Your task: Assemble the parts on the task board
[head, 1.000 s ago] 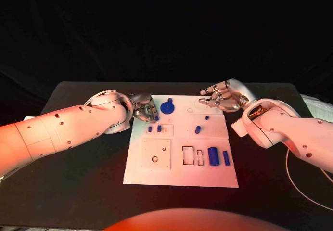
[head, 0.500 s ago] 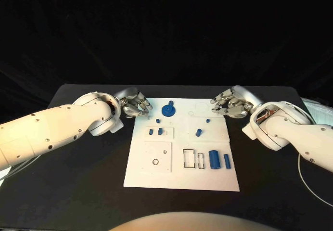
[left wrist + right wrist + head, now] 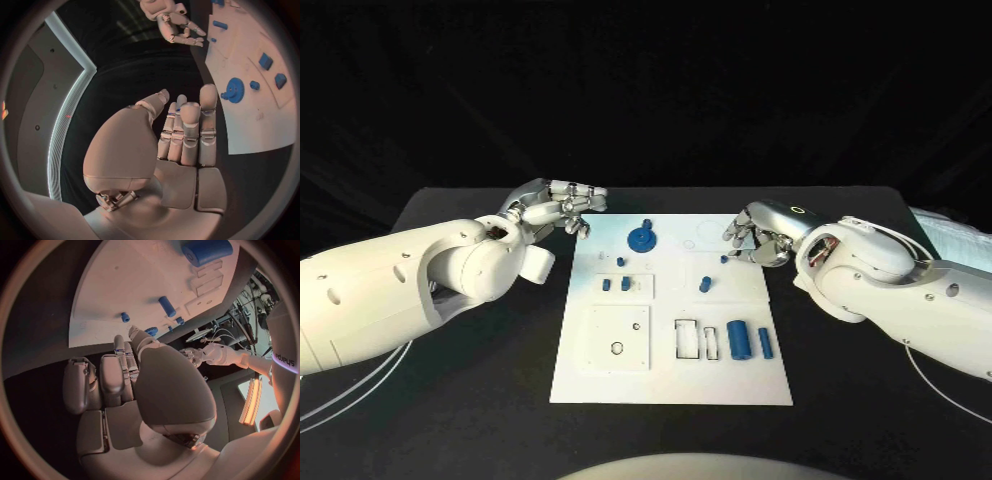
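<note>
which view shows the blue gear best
The head view: the blue gear lies unobstructed near the far edge of the task board, between both hands. The left wrist view shows the gear clearly too, though bent. In the right wrist view I cannot pick it out.

I see the black bench [image 3: 473,400] carrying the white board [image 3: 733,375] at centre; a white cable [image 3: 358,395] lies near its left edge.
</note>
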Robot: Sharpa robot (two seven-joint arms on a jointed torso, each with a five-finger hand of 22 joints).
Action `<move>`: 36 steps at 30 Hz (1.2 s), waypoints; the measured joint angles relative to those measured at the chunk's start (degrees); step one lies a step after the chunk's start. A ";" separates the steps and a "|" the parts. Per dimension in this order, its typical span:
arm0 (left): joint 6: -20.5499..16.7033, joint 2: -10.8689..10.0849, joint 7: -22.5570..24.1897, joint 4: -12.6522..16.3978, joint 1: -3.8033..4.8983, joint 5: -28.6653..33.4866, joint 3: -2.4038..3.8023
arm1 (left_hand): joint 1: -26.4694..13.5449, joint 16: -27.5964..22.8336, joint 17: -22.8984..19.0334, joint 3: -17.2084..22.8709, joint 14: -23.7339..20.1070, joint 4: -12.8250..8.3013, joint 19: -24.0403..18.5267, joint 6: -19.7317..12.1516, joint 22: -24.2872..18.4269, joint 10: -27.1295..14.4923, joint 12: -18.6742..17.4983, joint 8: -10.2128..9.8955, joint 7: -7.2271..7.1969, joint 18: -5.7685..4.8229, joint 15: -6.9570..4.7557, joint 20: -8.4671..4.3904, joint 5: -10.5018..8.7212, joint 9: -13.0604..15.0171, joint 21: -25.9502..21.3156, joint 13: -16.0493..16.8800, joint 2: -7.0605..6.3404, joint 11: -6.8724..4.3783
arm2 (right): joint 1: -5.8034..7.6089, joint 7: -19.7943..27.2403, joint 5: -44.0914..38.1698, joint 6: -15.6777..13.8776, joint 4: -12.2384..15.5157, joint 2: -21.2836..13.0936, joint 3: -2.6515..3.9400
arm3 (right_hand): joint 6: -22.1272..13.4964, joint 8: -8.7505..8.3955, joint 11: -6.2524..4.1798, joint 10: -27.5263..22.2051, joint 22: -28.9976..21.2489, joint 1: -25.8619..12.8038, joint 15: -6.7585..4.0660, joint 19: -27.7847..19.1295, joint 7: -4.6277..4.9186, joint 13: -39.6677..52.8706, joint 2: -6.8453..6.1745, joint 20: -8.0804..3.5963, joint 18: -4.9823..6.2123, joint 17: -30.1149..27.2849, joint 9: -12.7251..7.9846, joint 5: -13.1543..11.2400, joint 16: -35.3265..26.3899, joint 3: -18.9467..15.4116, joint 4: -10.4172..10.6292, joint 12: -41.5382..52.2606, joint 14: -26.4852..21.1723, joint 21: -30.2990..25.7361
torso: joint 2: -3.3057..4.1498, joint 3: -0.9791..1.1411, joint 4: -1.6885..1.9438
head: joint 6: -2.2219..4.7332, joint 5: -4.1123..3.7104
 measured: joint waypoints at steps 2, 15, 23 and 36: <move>-0.04 -0.20 1.16 0.26 -0.02 3.31 -0.01 | 0.34 -0.22 -0.14 -0.24 -0.15 -0.24 0.00 0.00 -0.22 0.00 0.32 0.09 0.00 0.00 -0.02 0.00 0.00 0.00 -0.20 0.12 0.34 0.00 | -0.02 -0.73 -1.72 0.88 0.01 0.35 -0.04 | 0.00 0.00 0.00 -0.59 -0.63 -0.22 0.00 -0.13 0.00 -0.71 -0.22 -0.13 0.00 -0.56 0.00 -0.27 -0.70 0.41 0.10 -0.52 0.00 -0.49 | 0.00 -0.01 0.01 | 0.09 -0.15; -0.23 -0.51 4.27 0.86 -0.16 11.37 -0.20 | 0.87 -0.44 -0.91 -0.63 -0.15 -0.63 -0.20 -0.01 -1.07 -0.20 0.96 0.09 0.00 -0.02 -0.01 -0.21 0.00 0.01 -1.42 0.36 0.87 -0.20 | -0.06 -3.68 -7.82 5.49 -0.38 2.26 -0.80 | -0.34 0.00 -1.34 -1.69 -2.23 -0.51 -2.08 -1.35 -1.77 -4.60 -0.98 -1.34 0.91 -2.24 0.00 -0.91 -2.33 2.29 0.39 -1.41 0.01 -1.65 | -0.01 0.03 -0.01 | 0.22 -0.57; -0.41 -0.55 4.79 1.21 -0.21 12.30 -0.23 | 1.09 -0.44 -1.19 -0.79 -0.36 -0.79 -0.20 -0.01 -1.28 -0.20 1.31 0.09 0.00 -0.02 -0.20 -0.21 0.00 0.01 -1.76 0.54 1.09 -0.20 | -0.06 -4.26 -9.26 7.33 -1.26 3.19 -1.27 | 0.60 -0.07 -1.83 -0.53 -2.19 -0.06 -2.28 -1.14 -2.17 -6.18 -0.49 -1.96 0.91 -2.35 0.05 -3.22 -2.41 4.55 -0.07 -1.41 0.21 -1.65 | 0.00 0.09 -0.04 | 0.12 -0.76; -0.90 -0.52 4.89 1.31 -0.24 12.53 -0.24 | 1.39 -0.77 -1.91 -1.26 -0.77 -1.26 -0.61 -0.02 -2.30 -1.43 1.63 0.09 -0.01 0.88 0.18 -0.20 0.00 -0.06 -2.96 0.60 1.38 -0.20 | 0.24 -4.17 -9.89 8.12 -2.47 4.49 -1.53 | 1.46 -0.09 -1.74 0.39 -2.04 -0.60 -2.28 -0.94 -2.11 -7.30 0.66 -2.16 0.91 -2.35 0.24 -4.43 -2.41 6.67 -0.31 -1.61 0.21 -1.64 | 0.04 0.14 -0.08 | -0.12 -0.42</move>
